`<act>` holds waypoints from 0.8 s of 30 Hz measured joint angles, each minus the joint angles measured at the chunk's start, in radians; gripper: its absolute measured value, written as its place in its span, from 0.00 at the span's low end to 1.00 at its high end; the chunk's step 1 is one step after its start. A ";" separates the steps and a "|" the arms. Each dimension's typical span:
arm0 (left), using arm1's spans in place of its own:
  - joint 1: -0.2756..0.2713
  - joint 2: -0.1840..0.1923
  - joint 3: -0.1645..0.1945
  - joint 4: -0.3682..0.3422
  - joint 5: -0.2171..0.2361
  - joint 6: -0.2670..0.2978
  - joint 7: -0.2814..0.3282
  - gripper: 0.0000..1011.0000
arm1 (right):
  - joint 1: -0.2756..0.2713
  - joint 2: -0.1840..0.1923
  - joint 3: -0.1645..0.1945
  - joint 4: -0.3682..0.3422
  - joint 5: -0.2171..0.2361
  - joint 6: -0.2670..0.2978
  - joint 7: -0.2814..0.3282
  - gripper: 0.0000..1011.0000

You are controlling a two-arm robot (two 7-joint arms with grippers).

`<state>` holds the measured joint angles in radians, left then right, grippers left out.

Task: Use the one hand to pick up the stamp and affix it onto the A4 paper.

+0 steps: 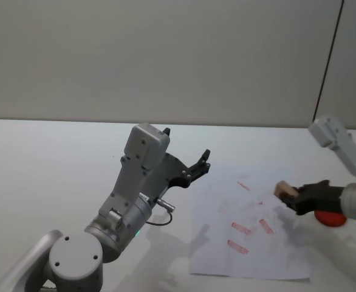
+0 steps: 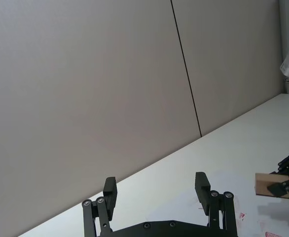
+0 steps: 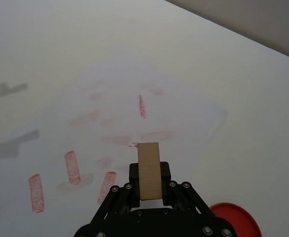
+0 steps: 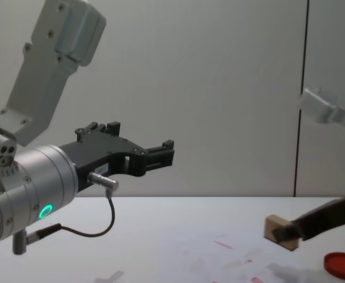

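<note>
My right gripper (image 1: 292, 198) is shut on the stamp (image 1: 284, 190), a small tan wooden block, and holds it just above the right part of the A4 paper (image 1: 220, 243). The chest view has the stamp (image 4: 277, 230) hanging clear of the sheet, held by the right gripper (image 4: 285, 233). In the right wrist view the stamp (image 3: 149, 170) juts out between the jaws over the paper (image 3: 115, 89) with its red stamp marks. My left gripper (image 1: 198, 166) is raised and open above the table left of the paper, parked; it also appears open in its own wrist view (image 2: 157, 190).
A flat round red ink pad (image 1: 329, 218) lies on the white table just right of the paper, under my right forearm; it is also in the chest view (image 4: 343, 264). The left arm's big silver body (image 1: 129, 201) stands to the left of the sheet.
</note>
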<state>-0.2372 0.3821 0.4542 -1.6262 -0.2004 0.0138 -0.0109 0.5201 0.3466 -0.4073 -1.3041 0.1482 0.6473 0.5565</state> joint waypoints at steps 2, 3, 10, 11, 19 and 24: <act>0.000 0.000 0.000 0.000 0.000 0.000 0.000 0.99 | -0.005 0.006 0.007 -0.003 0.011 0.005 -0.019 0.21; 0.000 0.000 0.000 0.000 0.000 0.000 0.000 0.99 | -0.010 0.012 0.014 -0.006 0.021 0.008 -0.034 0.21; 0.000 0.000 0.000 0.000 0.000 0.000 0.000 0.99 | -0.023 0.029 0.044 -0.006 0.065 0.013 -0.109 0.21; 0.000 0.000 0.000 0.000 0.000 0.000 0.000 0.99 | -0.024 0.030 0.047 -0.005 0.068 0.013 -0.115 0.21; 0.000 0.000 0.000 0.000 0.000 0.000 0.000 0.99 | -0.027 0.036 0.064 0.010 0.095 0.009 -0.178 0.21; 0.000 0.000 0.000 0.000 0.000 0.000 0.000 0.99 | -0.029 0.037 0.072 0.017 0.107 0.008 -0.207 0.21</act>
<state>-0.2372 0.3821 0.4542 -1.6262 -0.2004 0.0139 -0.0109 0.4912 0.3839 -0.3350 -1.2866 0.2552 0.6551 0.3500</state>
